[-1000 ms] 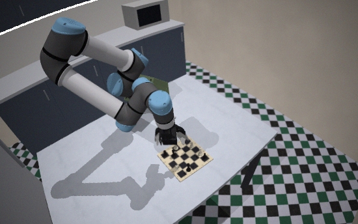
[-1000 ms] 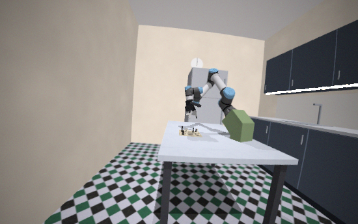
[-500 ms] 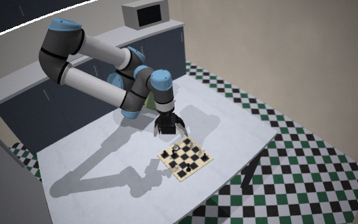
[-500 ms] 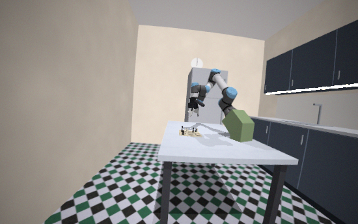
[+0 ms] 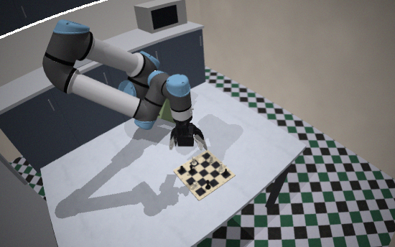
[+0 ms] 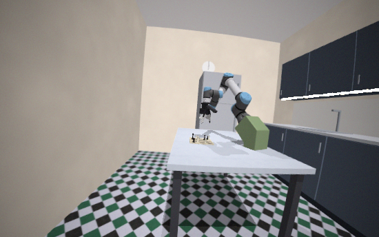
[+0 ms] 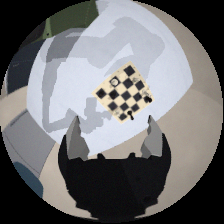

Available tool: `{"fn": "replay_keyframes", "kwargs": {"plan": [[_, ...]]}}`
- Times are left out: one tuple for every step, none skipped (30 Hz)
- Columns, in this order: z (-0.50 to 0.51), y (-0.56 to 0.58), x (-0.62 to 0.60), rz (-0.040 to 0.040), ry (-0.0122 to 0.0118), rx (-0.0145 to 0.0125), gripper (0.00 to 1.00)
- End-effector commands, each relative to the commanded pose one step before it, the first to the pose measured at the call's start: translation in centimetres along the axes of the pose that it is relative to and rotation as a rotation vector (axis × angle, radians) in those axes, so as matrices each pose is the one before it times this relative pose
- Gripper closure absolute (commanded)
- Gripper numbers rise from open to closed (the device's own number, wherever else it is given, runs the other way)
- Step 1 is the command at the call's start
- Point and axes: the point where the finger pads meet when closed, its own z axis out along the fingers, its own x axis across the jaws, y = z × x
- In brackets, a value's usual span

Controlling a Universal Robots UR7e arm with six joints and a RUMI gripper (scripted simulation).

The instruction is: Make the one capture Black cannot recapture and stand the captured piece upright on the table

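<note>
Black in finish, find the gripper (image 5: 188, 146) (image 6: 205, 122) (image 7: 113, 116) pointing down, jaws spread wide with nothing between. Locate beyond and below, well apart from the fingertips, the chessboard (image 5: 214, 182) (image 6: 201, 142) (image 7: 126, 95): flat on the pale table (image 5: 251, 126) (image 6: 207, 160) (image 7: 175, 75), set cornerwise in the top view. Read chess pieces as upright, long axes vertical, bases on the board; for example, see a black piece (image 5: 207, 185) (image 7: 131, 115) near the lowest corner in the top view and a white piece (image 5: 194, 161) (image 7: 114, 81) toward the gripper side. Treat facing and exact types as too small to tell. Note farther off the green block (image 5: 166, 113) (image 6: 253, 132) (image 7: 75, 20) on the table, then, past the table, the microwave (image 5: 143, 18) on the counter (image 5: 194, 26).
</note>
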Motion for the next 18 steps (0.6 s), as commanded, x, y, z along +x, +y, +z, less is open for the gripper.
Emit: {"fn": "replay_keyframes", "kwargs": {"plan": [[-0.025,0.015,0.012,-0.00078,0.00057,-0.00131,0.00],[0.004,-0.001,0.000,-0.00166,0.00000,0.00000,0.00],[0.000,0.000,0.000,0.00000,0.00000,0.00000,0.00],[0.000,0.000,0.000,0.00000,0.00000,0.00000,0.00],[0.007,-0.002,-0.001,-0.00265,0.00000,0.00000,0.00],[0.010,-0.003,-0.001,-0.00384,0.00000,0.00000,0.00],[0.013,-0.005,-0.001,-0.00519,0.00000,0.00000,0.00],[0.017,-0.006,-0.002,-0.00668,0.00000,0.00000,0.00],[0.021,-0.007,-0.002,-0.00829,0.00000,0.00000,0.00],[0.025,-0.009,-0.003,-0.01001,0.00000,0.00000,0.00],[0.030,-0.010,-0.003,-0.01182,0.00000,0.00001,0.00],[0.034,-0.011,-0.004,-0.01369,0.00000,0.00001,0.00],[0.039,-0.013,-0.004,-0.01560,0.00000,0.00001,0.00],[0.044,-0.014,-0.004,-0.01755,0.00000,0.00001,0.00],[0.049,-0.015,-0.005,-0.01950,0.00000,0.00001,0.00],[0.054,-0.016,-0.005,-0.02146,0.00000,0.00001,0.00],[0.058,-0.017,-0.005,-0.02340,0.00000,0.00001,0.00],[0.063,-0.017,-0.005,-0.02531,0.00000,0.00001,0.00]]}}
